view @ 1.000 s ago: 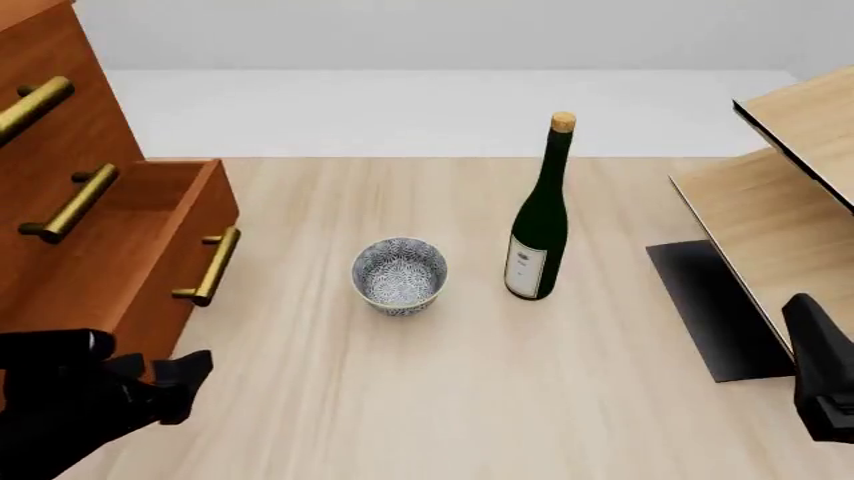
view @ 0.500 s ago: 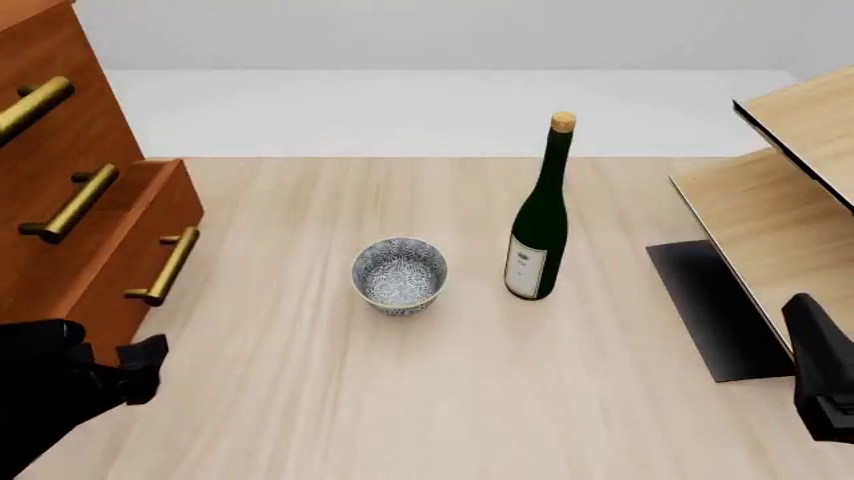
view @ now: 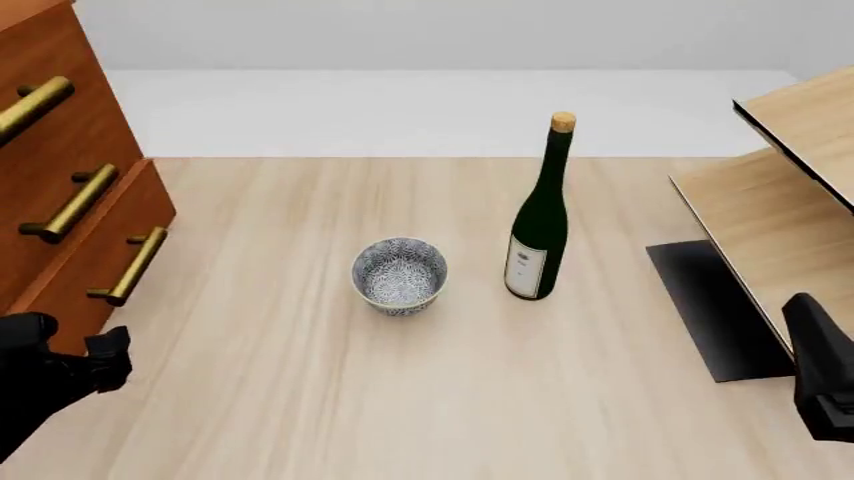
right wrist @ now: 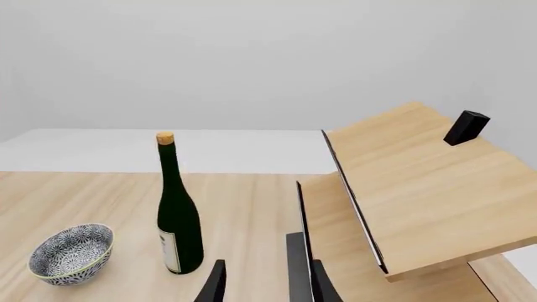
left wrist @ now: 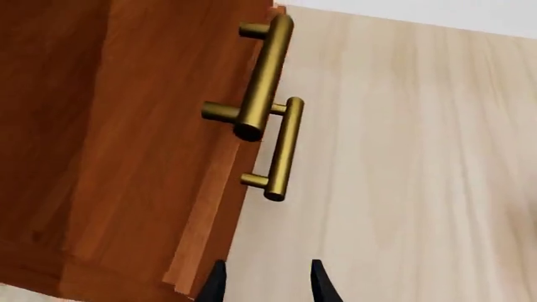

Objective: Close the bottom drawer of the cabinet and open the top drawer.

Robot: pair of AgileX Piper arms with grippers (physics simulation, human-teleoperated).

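1. Cabinet (view: 54,170) fills the far left of my front view, reddish-brown, with three brass bar handles stepping down its face.
2. I see the top drawer (view: 34,75) flush with the cabinet front, its handle uppermost at the left edge.
3. The bottom drawer (view: 94,265) sits lowest and stands only slightly proud of the front; in the left wrist view its front (left wrist: 214,207) shows as a thin step beyond the panel above, with its handle just under the middle one.
4. My left gripper (view: 107,372) hovers low at the left, just in front of the bottom drawer's lower corner. In the left wrist view its fingertips (left wrist: 266,283) are a little apart, with nothing between them, one tip right beside the drawer's corner; I cannot tell if it touches.
5. A patterned bowl (view: 399,274) stands near the middle of the table (view: 400,400).
6. A dark green bottle (view: 539,215) stands upright just right of the bowl, apart from it.
7. A pale wood shelf unit (view: 787,190) occupies the right side.
8. My right gripper (right wrist: 266,283) shows two tips slightly parted and holding nothing in its wrist view; its arm (view: 821,380) sits low at the right edge.
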